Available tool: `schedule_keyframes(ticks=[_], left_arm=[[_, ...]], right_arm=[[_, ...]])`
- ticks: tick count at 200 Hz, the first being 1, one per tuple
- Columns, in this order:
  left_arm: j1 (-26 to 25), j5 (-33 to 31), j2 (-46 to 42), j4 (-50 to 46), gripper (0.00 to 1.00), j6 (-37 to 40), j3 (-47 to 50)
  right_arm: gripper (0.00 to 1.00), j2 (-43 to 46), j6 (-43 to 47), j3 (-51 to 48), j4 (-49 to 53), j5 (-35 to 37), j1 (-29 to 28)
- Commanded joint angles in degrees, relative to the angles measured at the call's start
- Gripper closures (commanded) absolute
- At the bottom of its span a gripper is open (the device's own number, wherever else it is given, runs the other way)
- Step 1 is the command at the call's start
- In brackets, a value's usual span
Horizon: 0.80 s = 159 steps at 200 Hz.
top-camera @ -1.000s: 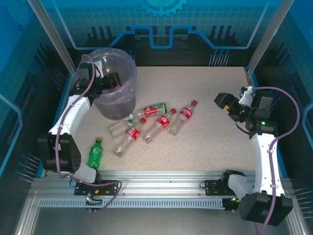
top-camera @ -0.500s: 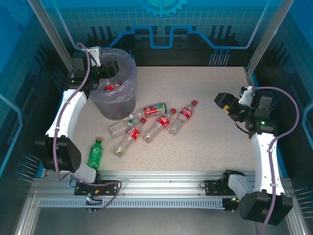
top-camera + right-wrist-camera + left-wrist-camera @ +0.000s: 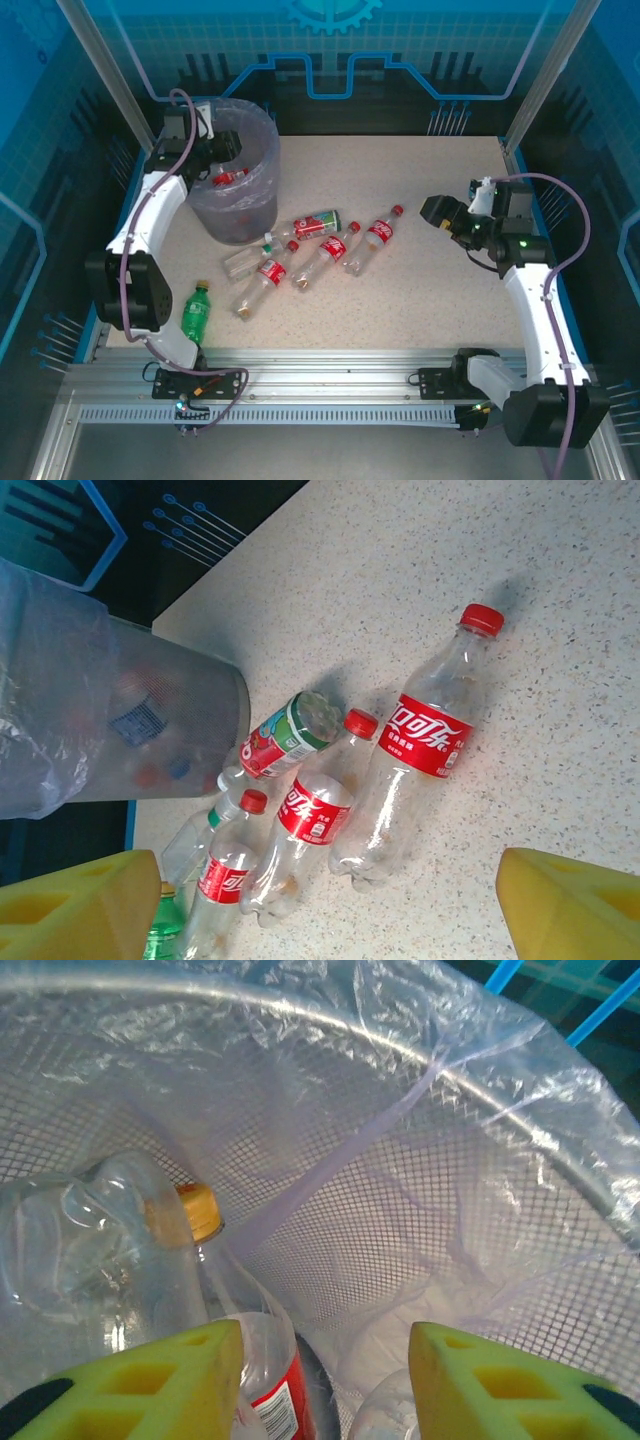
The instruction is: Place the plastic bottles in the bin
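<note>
1. The right gripper (image 3: 434, 212) hangs above the table (image 3: 430, 300), jaws wide apart and empty.
2. The nearest bottle (image 3: 377, 236) lies flat at about 8 o'clock from it in the top view, near but apart. Its long axis runs from the red cap at 1 o'clock to the base at 7 o'clock.
3. The other bottles (image 3: 272, 272) lie heaped beyond it toward 9 o'clock, several touching. A green bottle (image 3: 196, 312) lies alone at the heap's 8 o'clock, beside the left arm.
4. The bin (image 3: 255, 200) stands at the heap's 10 o'clock. The left gripper (image 3: 325, 1345) hangs inside its mouth, fingers partly apart with nothing between them. At least two bottles lie below it in the bag.
5. The right arm looks far nearer the red-capped bottle. A grasp would likely need the jaws set across that 1-to-7 axis.
</note>
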<state>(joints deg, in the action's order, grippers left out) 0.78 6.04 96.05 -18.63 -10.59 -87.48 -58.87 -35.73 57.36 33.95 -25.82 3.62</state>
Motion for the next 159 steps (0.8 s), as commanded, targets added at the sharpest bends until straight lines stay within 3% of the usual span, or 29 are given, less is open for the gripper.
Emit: schedule_keyframes(ticks=[1,43,78,119,159], left_arm=[[-1.6,-2.2,-0.8,-1.5,0.54,-0.4,3.7],[-3.1,-2.7,-5.1,2.4,0.56,-3.6,12.3],[-3.2,-3.5,-5.7,0.4,0.55,-2.2,10.0],[-3.1,-4.2,-6.5,-4.8,0.30,1.8,1.1],[-3.1,-4.5,-8.3,-10.4,0.13,5.5,-7.0]], right_arm=[[0.12,-0.7,0.7,1.3,1.2,2.7,-2.7],[0.19,-5.1,-2.5,-1.2,-2.0,9.7,-9.8],[0.25,-13.3,-7.4,-3.5,-11.0,15.5,-13.5],[0.30,-22.0,-13.0,-5.8,-22.3,20.6,-15.0],[0.22,-30.8,-16.1,-5.0,-28.3,21.9,-15.9]])
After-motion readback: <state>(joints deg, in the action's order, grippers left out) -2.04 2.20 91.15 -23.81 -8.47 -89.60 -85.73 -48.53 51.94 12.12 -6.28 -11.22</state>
